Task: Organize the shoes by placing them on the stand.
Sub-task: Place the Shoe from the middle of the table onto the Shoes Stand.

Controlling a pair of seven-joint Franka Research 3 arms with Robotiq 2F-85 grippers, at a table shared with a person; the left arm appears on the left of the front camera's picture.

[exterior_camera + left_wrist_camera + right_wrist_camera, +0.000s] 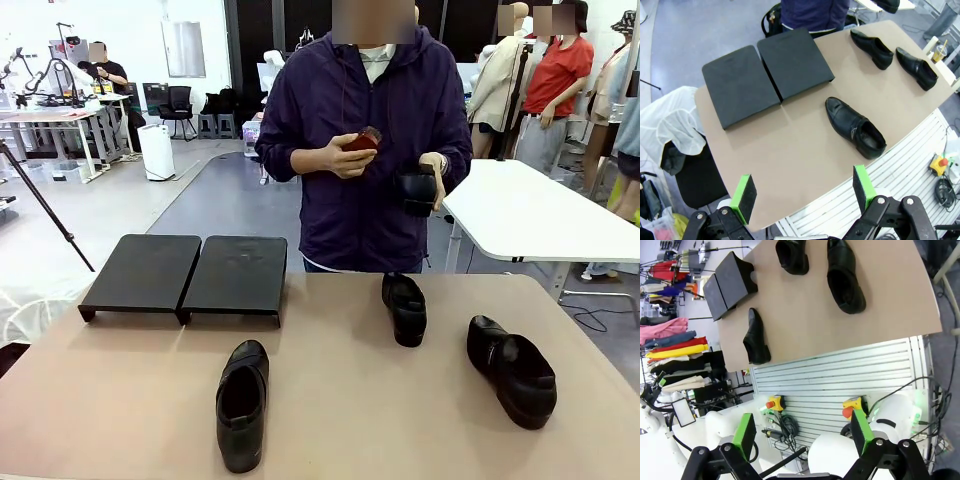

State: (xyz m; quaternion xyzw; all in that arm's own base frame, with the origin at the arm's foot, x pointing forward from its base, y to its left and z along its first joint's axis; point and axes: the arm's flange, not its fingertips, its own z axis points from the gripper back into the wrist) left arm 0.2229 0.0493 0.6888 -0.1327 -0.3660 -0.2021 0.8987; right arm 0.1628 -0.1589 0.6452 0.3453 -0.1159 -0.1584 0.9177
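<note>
Evidently, no shoe is on the stand yet

The low flat black stand of two joined tray sections [185, 272] sits at the far left of the light-brown table [110, 400]. Both of its tops are bare and face up, ready to take shoes. Three glossy black leather slip-on shoes lie loose on the table. The near shoe [242, 403] lies in front of the stand with its toe pointing away from the robot. I judge it the left arm's natural first pick, since it is the one closest to the stand. The middle shoe [405, 308] and the right-hand shoe [511, 371] lie on the other side of the table, apart from each other and well apart from the stand, which suits the right arm.

The fourth shoe [416, 190] is off the table, held in the person's left hand [436, 170]. The person's right hand [340, 158] holds a small dark-red object [364, 139]. Whether that shoe is about to be set down or handed over cannot be told.

The left gripper [802, 186] hangs high over the table's near edge with its green pads spread wide and nothing between them. The right gripper [802, 429] is likewise released and empty, looking down from above onto the robot's base and the table beyond. Both seem posed to survey before reaching.
</note>
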